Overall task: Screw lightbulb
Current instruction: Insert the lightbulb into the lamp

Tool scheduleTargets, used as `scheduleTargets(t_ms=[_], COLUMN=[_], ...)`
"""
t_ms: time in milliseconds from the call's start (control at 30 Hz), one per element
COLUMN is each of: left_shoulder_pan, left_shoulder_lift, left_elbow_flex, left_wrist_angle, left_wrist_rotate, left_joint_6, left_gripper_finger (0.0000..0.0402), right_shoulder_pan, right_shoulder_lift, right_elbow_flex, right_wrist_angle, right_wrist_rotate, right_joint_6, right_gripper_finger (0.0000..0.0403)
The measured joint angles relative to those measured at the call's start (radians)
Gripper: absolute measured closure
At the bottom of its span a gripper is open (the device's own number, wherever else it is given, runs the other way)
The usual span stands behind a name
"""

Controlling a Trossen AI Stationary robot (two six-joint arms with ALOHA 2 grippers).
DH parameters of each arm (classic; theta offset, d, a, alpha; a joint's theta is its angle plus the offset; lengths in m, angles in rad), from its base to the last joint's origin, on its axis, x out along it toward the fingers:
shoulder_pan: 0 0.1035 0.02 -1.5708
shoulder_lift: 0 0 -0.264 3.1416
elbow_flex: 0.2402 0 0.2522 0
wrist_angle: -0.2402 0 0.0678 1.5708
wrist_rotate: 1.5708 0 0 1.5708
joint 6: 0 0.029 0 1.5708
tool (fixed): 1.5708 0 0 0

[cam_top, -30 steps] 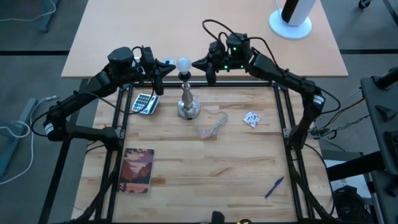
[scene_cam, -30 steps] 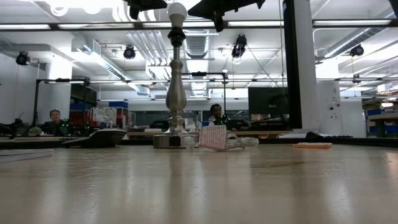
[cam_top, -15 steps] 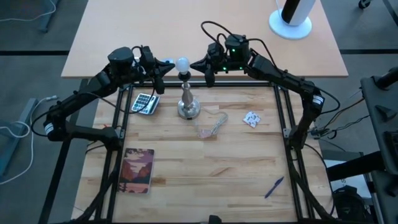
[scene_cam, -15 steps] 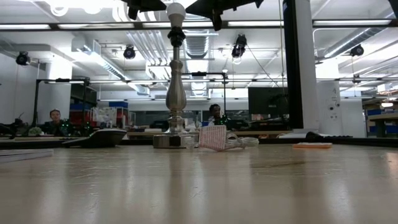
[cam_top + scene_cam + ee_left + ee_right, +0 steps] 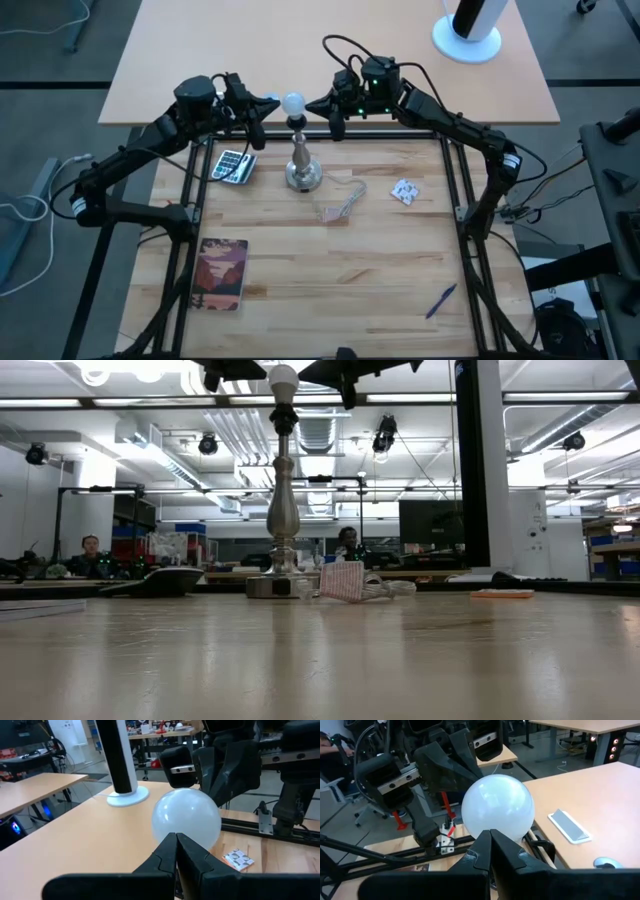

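Observation:
The white round lightbulb (image 5: 293, 102) sits upright in the black socket at the top of the silver lamp stand (image 5: 302, 165), near the table's far edge; the low view shows the lightbulb (image 5: 285, 376) at the top of the lamp stand (image 5: 282, 500). My left gripper (image 5: 276, 102) is shut and level at the bulb's left side. My right gripper (image 5: 310, 103) is shut and level at its right side. Each wrist view looks past the shut fingers at the lightbulb (image 5: 186, 817) (image 5: 497, 807), with the other gripper behind it. My left gripper has its shut fingertips (image 5: 176, 840) against the bulb's left side (image 5: 172, 827), coming level from the table's left. The bulb stays upright in the socket. My right gripper has its shut fingertips (image 5: 490, 837) against the bulb's right side (image 5: 492, 822), coming level from the table's right.
A calculator (image 5: 232, 165) lies left of the stand's foot; a small mesh pouch with a cord (image 5: 340, 203) and a white packet (image 5: 405, 191) lie to its right. A book (image 5: 222, 272) and a pen (image 5: 440, 300) lie near the front. People sit in the room beyond.

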Motion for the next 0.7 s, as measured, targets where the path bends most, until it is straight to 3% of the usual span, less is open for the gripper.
scheduleTargets(t_ms=[300, 700], left_shoulder_pan=[0.000, 0.000], left_shoulder_lift=[-0.054, 0.017], left_elbow_flex=[0.004, 0.000], left_wrist_angle=[-0.030, -0.029], left_wrist_rotate=[0.040, 0.047], left_joint_6=[-0.006, -0.004], left_gripper_finger=[0.0401, 0.0401], right_shoulder_pan=[0.000, 0.000], right_shoulder_lift=[-0.071, -0.023], right_elbow_flex=[0.001, 0.001], right_wrist_angle=[-0.117, -0.077], right_wrist_rotate=[0.109, 0.115], right_joint_6=[-0.049, -0.045], right_gripper_finger=[0.0403, 0.0403])
